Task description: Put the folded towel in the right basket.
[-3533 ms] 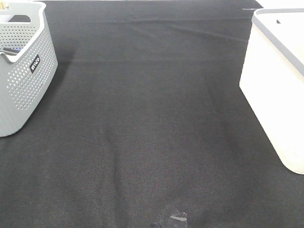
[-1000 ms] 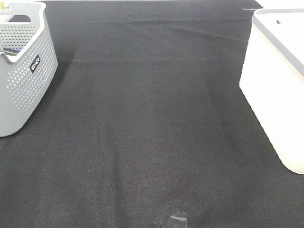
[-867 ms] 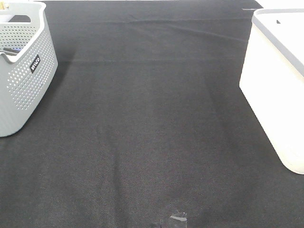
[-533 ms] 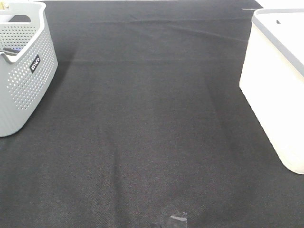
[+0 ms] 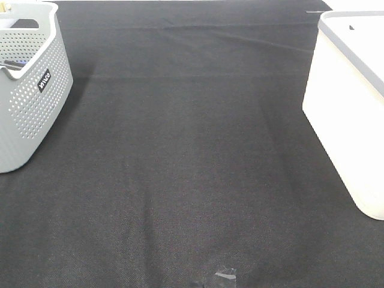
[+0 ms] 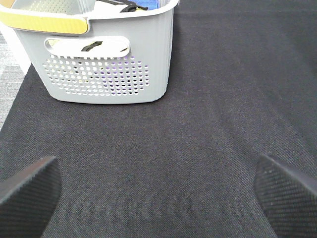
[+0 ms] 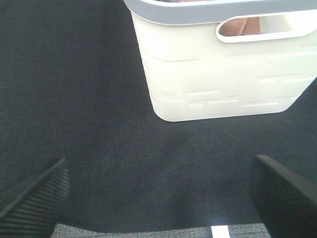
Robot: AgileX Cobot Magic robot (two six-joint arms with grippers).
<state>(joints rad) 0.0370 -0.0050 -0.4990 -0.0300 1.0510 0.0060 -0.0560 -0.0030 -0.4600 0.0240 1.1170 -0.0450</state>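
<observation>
The right basket (image 5: 354,102) is white with a grey rim and stands at the right edge of the black cloth. In the right wrist view (image 7: 223,74) a brownish piece of cloth (image 7: 240,26) shows through its handle slot, inside the basket. I cannot tell if it is folded. No towel lies on the cloth. My right gripper (image 7: 158,198) is open and empty, a short way in front of this basket. My left gripper (image 6: 158,198) is open and empty, facing the grey basket (image 6: 104,54). Neither gripper shows in the exterior high view.
A grey perforated basket (image 5: 27,84) with a yellow-edged rim stands at the far left and holds some dark and blue items. Black cloth (image 5: 192,156) covers the table between the baskets. A small bit of tape (image 5: 225,276) lies near the front edge.
</observation>
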